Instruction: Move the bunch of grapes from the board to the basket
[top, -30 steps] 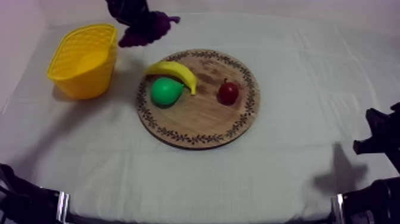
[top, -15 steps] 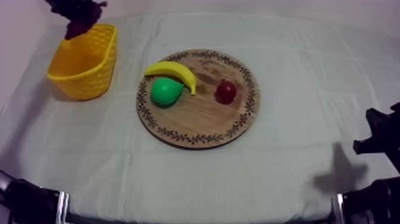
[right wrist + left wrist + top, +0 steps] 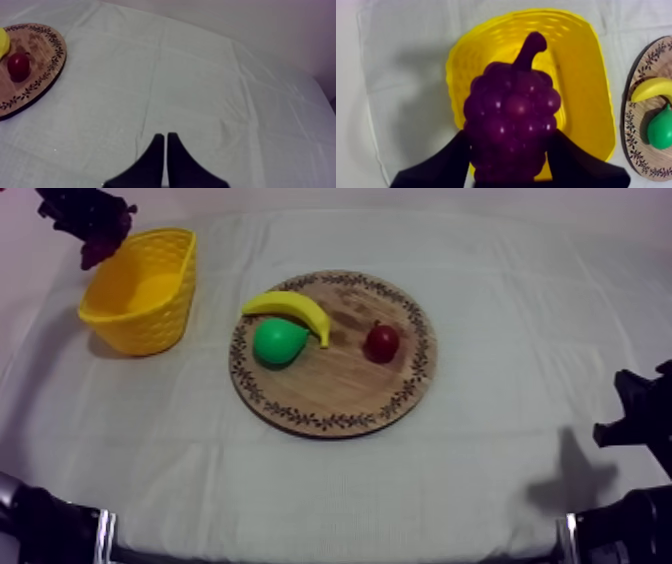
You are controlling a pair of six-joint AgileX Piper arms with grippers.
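Observation:
The purple bunch of grapes hangs in the air at the far left rim of the yellow basket, with my left gripper shut on it. In the left wrist view the grapes sit between my two black fingers, right above the basket's open inside. The round wooden board lies mid-table. My right gripper rests low at the right edge; its fingers lie together as a narrow wedge over bare cloth.
On the board lie a banana, a green pear and a small red fruit. The right wrist view has the board's rim and the red fruit far off.
My left gripper has carried the grapes leftward, from beyond the board's far edge to above the basket's far left side. The right arm has stayed still.

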